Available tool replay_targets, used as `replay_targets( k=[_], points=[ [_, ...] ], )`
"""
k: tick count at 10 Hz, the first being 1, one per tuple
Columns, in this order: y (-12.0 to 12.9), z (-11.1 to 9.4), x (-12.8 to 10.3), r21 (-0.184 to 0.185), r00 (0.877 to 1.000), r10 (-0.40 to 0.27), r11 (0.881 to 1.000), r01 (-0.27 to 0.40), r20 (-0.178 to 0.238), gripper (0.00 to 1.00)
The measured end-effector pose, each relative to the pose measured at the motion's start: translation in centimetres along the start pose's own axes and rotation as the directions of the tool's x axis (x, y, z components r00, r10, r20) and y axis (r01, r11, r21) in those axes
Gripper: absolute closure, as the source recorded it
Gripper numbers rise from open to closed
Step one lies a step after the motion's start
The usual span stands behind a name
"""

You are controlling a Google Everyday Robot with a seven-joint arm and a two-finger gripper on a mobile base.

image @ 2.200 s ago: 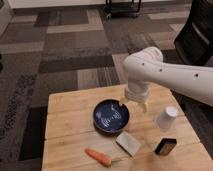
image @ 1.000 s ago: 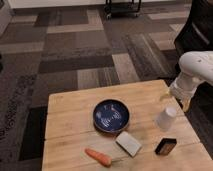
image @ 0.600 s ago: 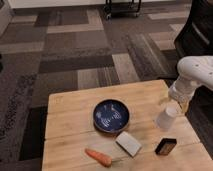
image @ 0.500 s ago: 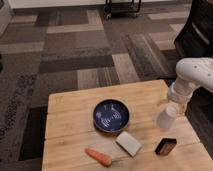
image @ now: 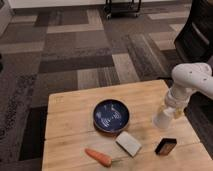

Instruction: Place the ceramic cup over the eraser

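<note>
The white ceramic cup (image: 162, 119) stands on the wooden table (image: 70, 125) near its right edge. The eraser (image: 165, 146), a small black block with a brownish-orange edge, lies just in front of the cup, apart from it. My gripper (image: 169, 108) comes down from the white arm (image: 192, 77) on the right and sits right at the cup's top, hiding its rim.
A dark blue patterned plate (image: 111, 115) sits at the table's middle. A pale white slab (image: 129, 143) and a carrot (image: 98, 157) lie near the front edge. A dark chair (image: 197, 30) stands at the right, on patterned carpet.
The arm swung from above the blue plate over to the right and lowered onto the cup. The cup, eraser and other objects stay in place.
</note>
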Motion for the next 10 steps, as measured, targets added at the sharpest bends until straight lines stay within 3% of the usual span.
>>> replay_targets(
  k=[1, 5, 7, 8, 9, 10],
  points=[
    [-0.1, -0.3, 0.0, 0.006, 1.000, 0.001, 1.000, -0.001, 0.007, 0.99],
    [1.4, -2.9, 0.1, 0.018, 0.998, -0.034, 0.999, 0.033, 0.057, 1.00],
    [2.6, -6.4, 1.0, 0.021, 0.993, -0.055, 0.998, 0.053, 0.109, 1.00],
    [3.0, -9.3, 2.2, 0.016, 0.988, -0.058, 0.998, 0.057, 0.140, 1.00],
    [3.3, -10.4, 3.2, 0.010, 0.988, -0.060, 0.998, 0.060, 0.139, 1.00],
    [3.2, -12.9, 5.4, 0.010, 0.990, -0.054, 0.999, 0.053, 0.133, 1.00]
  ],
)
